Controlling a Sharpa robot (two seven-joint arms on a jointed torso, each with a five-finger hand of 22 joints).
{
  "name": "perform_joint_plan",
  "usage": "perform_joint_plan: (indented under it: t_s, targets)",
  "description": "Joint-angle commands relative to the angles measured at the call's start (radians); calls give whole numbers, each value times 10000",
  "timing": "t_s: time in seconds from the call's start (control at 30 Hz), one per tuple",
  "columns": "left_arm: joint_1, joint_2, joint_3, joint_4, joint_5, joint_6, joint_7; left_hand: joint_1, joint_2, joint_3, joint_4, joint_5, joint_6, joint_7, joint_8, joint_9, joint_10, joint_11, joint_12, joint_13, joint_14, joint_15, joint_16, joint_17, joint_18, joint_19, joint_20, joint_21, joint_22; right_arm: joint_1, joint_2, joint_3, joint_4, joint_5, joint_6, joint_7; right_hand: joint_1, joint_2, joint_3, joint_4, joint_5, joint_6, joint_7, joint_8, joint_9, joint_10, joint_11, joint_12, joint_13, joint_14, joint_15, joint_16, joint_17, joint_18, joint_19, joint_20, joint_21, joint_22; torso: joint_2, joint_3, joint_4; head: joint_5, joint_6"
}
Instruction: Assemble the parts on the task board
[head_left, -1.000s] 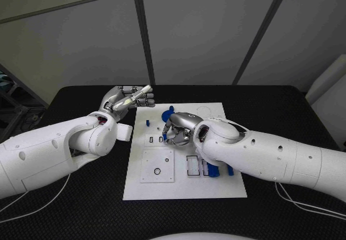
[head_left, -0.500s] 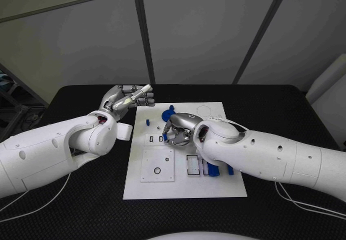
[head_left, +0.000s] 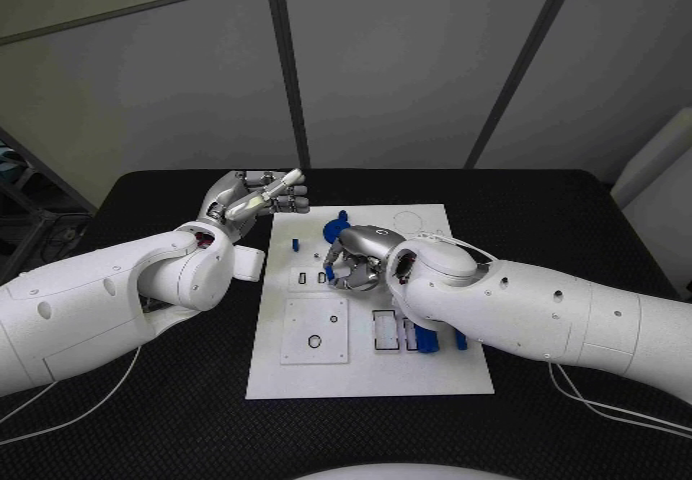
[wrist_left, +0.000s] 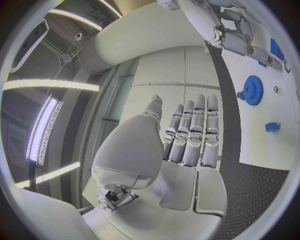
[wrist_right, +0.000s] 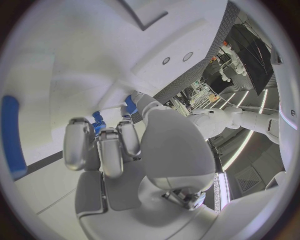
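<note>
The white board (head_left: 368, 300) lies mid-table, blue parts scattered on it. The right hand (head_left: 358, 262) hovers over its middle, fingers curled round a small blue part (wrist_right: 98, 121); a slightly tilted grip could jam the piece or let it slip. The left hand (head_left: 260, 197) hovers off the board's far-left corner, fingers straight, holding nothing. The blue gear (wrist_left: 253, 90) lies near it. Nothing has visibly moved since a second ago.
</note>
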Motion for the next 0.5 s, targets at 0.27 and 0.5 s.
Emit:
perform_joint_plan:
  t_s: [0.27, 0.5]
  targets:
    - [13, 7, 9, -28, -111, 229, -46, -30, 109, -13, -70, -39, 81, -54, 10, 4, 46, -80, 4, 4, 75, -46, -76, 69, -84, -35, -20, 94, -7, -31, -45, -39, 17, -63, -188, -126, -423, -230, -570, 323, -686, -439, 70, -115, 36, -203, 80, -146, 293, 947, 141, 8, 2246, -70, -22, 167, -80, -26, -2, 6, -6, 13, 24]
    - [13, -12, 8, -100, -485, 341, -375, -165, 112, -116, -53, -45, 322, -168, 46, 16, 557, -258, 131, 50, 855, -279, 225, 307, -64, 357, -210, 440, 133, -44, -238, -38, 281, -20, -1366, 357, -241, -285, -1217, 529, -694, -644, 120, -90, 47, -334, 128, -238, 142, 940, 186, -4, 2221, -62, -44, 215, -104, -57, -7, 12, 3, 18, 44]
